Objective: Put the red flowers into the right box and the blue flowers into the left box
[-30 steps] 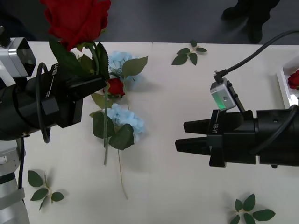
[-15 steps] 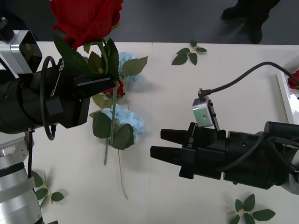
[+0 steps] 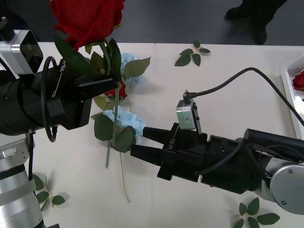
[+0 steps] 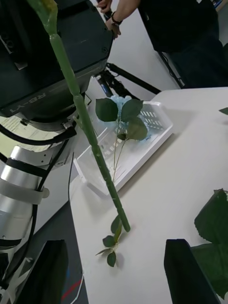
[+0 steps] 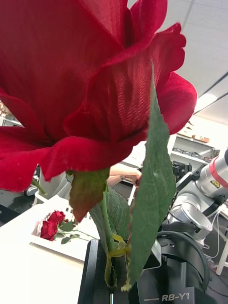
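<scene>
Since the earlier frame, the right gripper (image 3: pixel 137 142) is being advanced leftward across the surface (image 3: pixel 206 99), fingers parted and empty, tips now near the hanging stem (image 4: pixel 90 142). A red rose (image 3: pixel 85 19) is being held aloft by the left gripper (image 3: pixel 111 83), fingers clamped on its stem. Likely a handover is being set up, toward the right box (image 3: pixel 289 90). Blue flowers (image 3: pixel 126 118) are lying below.
</scene>
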Robot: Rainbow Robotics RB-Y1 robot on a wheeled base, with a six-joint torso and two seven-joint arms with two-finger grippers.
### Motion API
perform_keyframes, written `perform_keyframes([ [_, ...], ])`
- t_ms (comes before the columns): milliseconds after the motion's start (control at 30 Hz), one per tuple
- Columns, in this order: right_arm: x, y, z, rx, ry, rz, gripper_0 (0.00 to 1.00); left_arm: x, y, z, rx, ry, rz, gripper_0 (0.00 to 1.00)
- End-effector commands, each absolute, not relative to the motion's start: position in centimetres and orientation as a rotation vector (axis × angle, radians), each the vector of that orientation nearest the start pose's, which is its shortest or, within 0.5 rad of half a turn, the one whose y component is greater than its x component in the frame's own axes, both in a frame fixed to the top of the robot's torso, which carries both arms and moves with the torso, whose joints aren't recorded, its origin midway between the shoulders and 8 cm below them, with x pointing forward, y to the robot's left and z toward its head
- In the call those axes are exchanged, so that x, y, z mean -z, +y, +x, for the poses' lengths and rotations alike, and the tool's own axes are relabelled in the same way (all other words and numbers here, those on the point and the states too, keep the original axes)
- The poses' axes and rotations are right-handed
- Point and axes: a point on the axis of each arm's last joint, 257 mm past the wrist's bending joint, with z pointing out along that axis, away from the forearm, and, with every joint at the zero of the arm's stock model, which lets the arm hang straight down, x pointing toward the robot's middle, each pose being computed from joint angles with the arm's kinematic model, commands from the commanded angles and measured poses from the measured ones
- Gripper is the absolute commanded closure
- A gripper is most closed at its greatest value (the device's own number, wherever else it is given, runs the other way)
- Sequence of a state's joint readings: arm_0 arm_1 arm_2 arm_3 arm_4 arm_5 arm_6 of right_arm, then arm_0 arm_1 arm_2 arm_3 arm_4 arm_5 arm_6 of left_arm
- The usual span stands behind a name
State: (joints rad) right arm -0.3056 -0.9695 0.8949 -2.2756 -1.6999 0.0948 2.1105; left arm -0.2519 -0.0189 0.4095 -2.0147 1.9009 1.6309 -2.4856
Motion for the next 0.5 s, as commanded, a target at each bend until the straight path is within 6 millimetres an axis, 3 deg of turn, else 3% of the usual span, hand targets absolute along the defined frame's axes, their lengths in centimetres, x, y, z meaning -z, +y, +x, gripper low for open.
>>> perform_keyframes([
  [33,10.8,5.5,30.4,-1.168,1.539,-0.784,0.41,-3.7,5.4,30.7,1.167,0.868,1.027,1.00],
  [500,10.9,9.2,31.9,-1.183,1.500,-0.804,0.41,-3.7,5.4,30.7,1.167,0.868,1.027,1.00],
])
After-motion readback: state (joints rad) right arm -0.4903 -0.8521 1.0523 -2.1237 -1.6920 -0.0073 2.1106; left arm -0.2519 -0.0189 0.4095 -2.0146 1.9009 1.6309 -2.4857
